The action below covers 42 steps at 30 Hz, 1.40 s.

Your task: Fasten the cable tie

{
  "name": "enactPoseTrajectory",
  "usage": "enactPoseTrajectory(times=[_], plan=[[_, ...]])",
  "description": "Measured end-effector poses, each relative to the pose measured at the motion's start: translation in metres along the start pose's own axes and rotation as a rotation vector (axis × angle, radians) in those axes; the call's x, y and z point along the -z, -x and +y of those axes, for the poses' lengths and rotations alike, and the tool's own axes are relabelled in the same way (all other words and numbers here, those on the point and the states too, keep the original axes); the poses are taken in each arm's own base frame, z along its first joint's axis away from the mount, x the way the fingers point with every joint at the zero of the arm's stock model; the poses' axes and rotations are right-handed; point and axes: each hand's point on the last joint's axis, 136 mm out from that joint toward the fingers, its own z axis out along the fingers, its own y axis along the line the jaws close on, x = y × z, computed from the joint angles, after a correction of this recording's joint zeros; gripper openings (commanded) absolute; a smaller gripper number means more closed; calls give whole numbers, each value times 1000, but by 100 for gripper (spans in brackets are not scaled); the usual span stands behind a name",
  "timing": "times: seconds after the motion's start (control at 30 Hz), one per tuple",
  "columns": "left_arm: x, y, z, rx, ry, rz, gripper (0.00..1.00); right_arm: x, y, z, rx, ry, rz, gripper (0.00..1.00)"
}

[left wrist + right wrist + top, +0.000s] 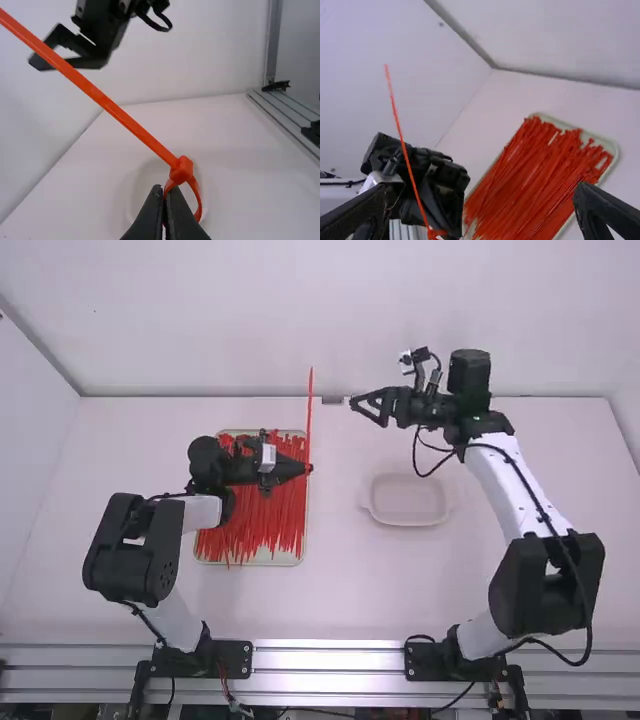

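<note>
Cable tie (pixel 125 122) clamped at its loop by left hand (pixel 163 194), right hand (pixel 352 401) open near tail

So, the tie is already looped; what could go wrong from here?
1. The right gripper is open near the thin tail; it may shut past it or push it aside.
2. The left gripper pinches only the small loop under the head; a pull might drag the tie out of its fingers.
3. If dropped, it would land among the loose ties in the tray below.
</note>
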Motion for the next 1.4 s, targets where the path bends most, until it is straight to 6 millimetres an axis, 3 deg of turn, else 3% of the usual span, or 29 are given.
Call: enactPoseTrajectory(times=[0.13,0.33,0.5,0.63,0.67,0.93,0.97,1.1,1.3,1.33,1.37,1.4], plan=[[0,5,2,13,7,-9,2,-21,-21,18,27,42,74,99],[-2,20,10,19,5,-24,2,-60,-51,61,128,149,169,100],[-3,39,17,-4,14,-50,2,-70,-56,74,170,178,179,99],[-4,54,26,1,19,-65,2,-70,-52,73,172,168,168,83],[-4,56,28,10,21,-67,2,-70,-52,73,174,169,166,72],[-8,55,28,66,13,-64,2,-72,-48,76,198,176,150,51],[-8,54,27,69,11,-64,2,-72,-47,76,203,177,147,45],[-10,54,27,72,8,-64,2,-72,-44,78,222,188,136,3],[-10,54,27,75,8,-64,3,-71,-44,80,205,198,139,0],[-10,54,27,77,8,-64,20,-71,-44,80,203,197,140,0],[-10,53,27,84,8,-63,100,-71,-44,80,202,197,140,0],[-10,53,27,87,9,-62,99,-71,-44,80,202,197,141,0]])
